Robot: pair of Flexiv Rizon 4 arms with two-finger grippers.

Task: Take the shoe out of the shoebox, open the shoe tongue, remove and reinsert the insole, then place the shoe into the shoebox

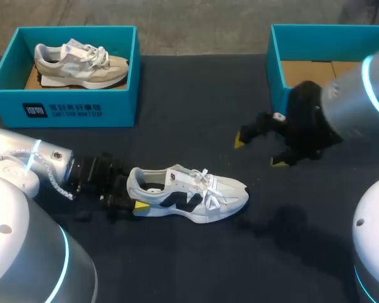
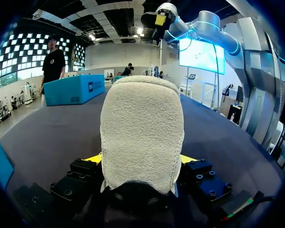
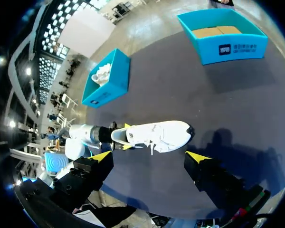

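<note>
Head view: left pincer (image 1: 134,192) clamps shoe (image 1: 196,196) (heel)

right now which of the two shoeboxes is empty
The shoebox at the far right, near the right claw: only bare cardboard shows inside. The far-left shoebox holds a beige shoe; the white shoe sits in the left claw.

Silver-grey rounded metal left arm (image 1: 19,161) and right arm (image 1: 347,95), with cyan light rings (image 1: 368,85).
A white coiled cable (image 1: 50,178) runs along the left arm; the left gripper (image 2: 141,159) and right gripper (image 3: 149,156) have black screw-studded blocks and yellow tips.
</note>
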